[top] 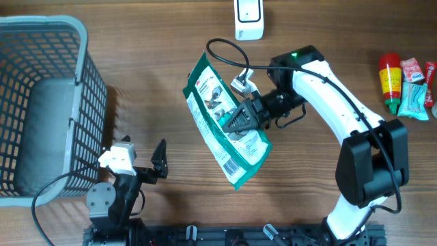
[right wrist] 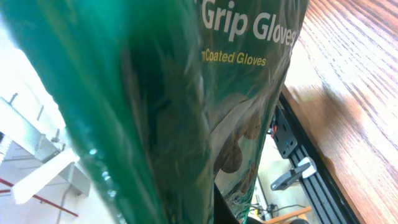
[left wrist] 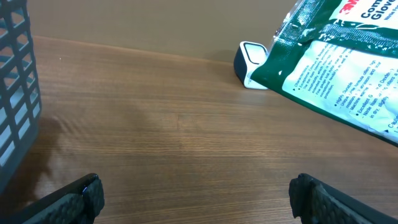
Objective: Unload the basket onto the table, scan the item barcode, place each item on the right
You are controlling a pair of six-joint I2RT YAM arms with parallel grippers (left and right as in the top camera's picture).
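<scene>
The item is a green and white packet of coated grip gloves (top: 225,123), held off the table and tilted, its printed back with a barcode facing up. My right gripper (top: 235,123) is shut on the packet's middle from the right. The packet (right wrist: 186,93) fills the right wrist view and hides the fingers. A white barcode scanner (top: 248,18) stands at the far edge of the table; the left wrist view shows the scanner (left wrist: 250,63) under the packet's top corner (left wrist: 336,56). My left gripper (top: 151,164) rests open and empty near the front left.
A large grey mesh basket (top: 41,102) takes up the left side, with its wall (left wrist: 15,93) close to my left gripper. Several small packaged items and a red and yellow bottle (top: 390,80) lie at the far right edge.
</scene>
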